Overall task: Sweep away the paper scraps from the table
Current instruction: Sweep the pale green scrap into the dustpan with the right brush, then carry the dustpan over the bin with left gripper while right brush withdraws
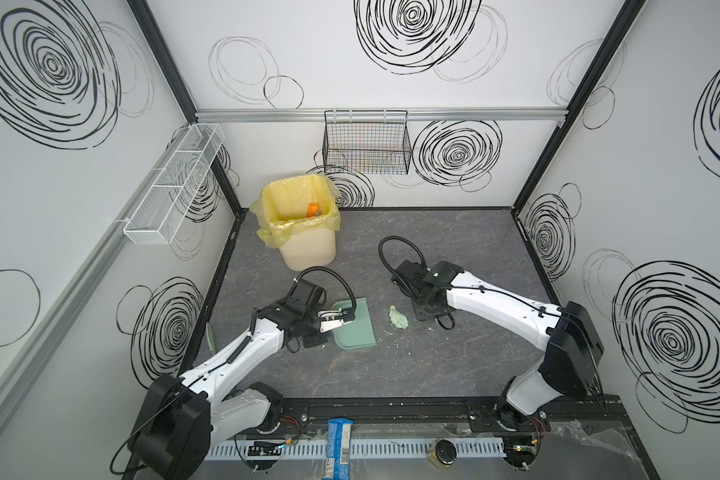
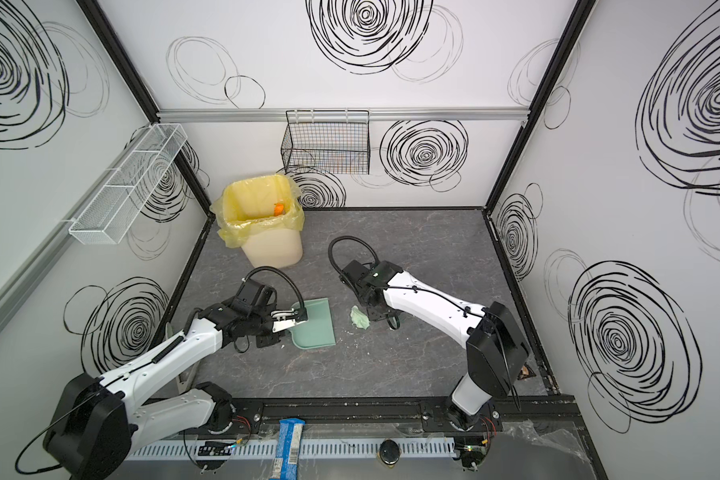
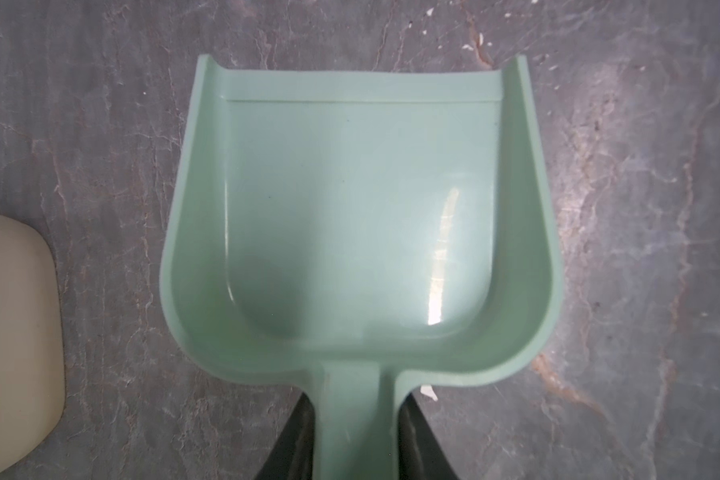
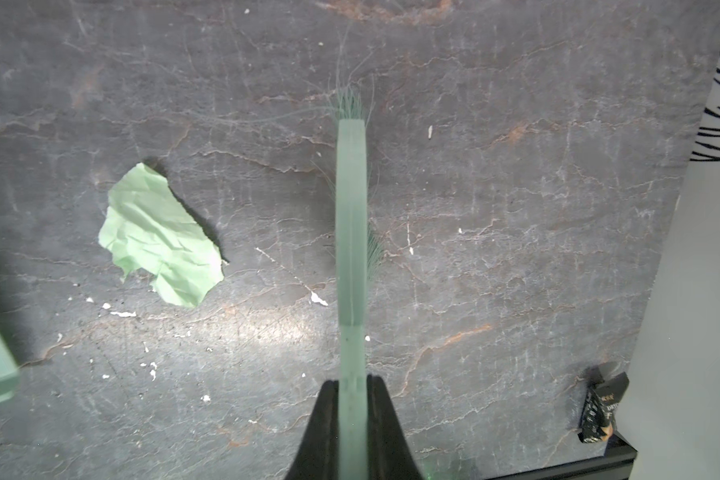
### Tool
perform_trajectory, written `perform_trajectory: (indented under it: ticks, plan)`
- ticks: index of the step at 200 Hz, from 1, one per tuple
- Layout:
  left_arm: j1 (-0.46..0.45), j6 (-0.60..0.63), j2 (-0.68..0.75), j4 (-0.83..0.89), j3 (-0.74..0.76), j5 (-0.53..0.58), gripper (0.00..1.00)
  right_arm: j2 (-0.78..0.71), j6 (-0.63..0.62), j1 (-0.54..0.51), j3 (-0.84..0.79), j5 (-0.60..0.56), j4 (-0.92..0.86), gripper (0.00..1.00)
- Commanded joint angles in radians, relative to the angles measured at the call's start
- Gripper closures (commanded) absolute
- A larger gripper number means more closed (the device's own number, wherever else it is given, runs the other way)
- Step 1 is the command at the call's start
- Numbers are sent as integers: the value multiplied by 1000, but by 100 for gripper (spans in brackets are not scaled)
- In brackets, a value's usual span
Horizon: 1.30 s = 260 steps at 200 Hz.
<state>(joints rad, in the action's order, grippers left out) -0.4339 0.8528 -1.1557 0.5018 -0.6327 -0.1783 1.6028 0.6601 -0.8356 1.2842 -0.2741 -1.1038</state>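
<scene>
One pale green paper scrap point(image 1: 398, 318) point(image 2: 359, 318) point(image 4: 163, 237) lies crumpled on the dark grey table point(image 1: 454, 365), between the two arms. The mint-green dustpan point(image 1: 356, 328) point(image 2: 314, 328) point(image 3: 358, 208) is empty and sits low on the table left of the scrap. My left gripper point(image 3: 356, 436) point(image 1: 329, 322) is shut on its handle. My right gripper point(image 4: 352, 399) is shut on the thin mint-green brush point(image 4: 351, 228), whose bristles touch the table to the right of the scrap. In both top views the right wrist hides the brush.
A cream bin point(image 1: 304, 232) point(image 2: 267, 232) point(image 3: 13, 340) with a yellow liner stands at the back left, with an orange scrap point(image 1: 312, 209) inside. Tiny white crumbs dot the table near the green scrap. A small black packet point(image 4: 603, 409) lies by the right wall. A wire basket point(image 1: 366, 145) hangs on the back wall.
</scene>
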Motion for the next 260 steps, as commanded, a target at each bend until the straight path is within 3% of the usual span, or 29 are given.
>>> perform_trajectory:
  ticks: [1, 112, 174, 205, 260]
  plan:
    - [-18, -56, -50, -132, 20, 8, 100, 9, 56, -26, 12, -6, 2, 100]
    - [-64, -95, -183, -237, 21, 7, 100, -65, 59, -144, -38, 288, 270, 100]
    - [-66, -100, -205, -243, 24, 5, 100, -194, 70, -140, -33, 311, 288, 100]
    - [-42, -104, -180, -230, 19, -45, 100, -278, 72, -99, -37, 264, 211, 100]
    - [48, -89, -85, -66, -104, -183, 100, -553, -1, 77, -137, 226, 220, 100]
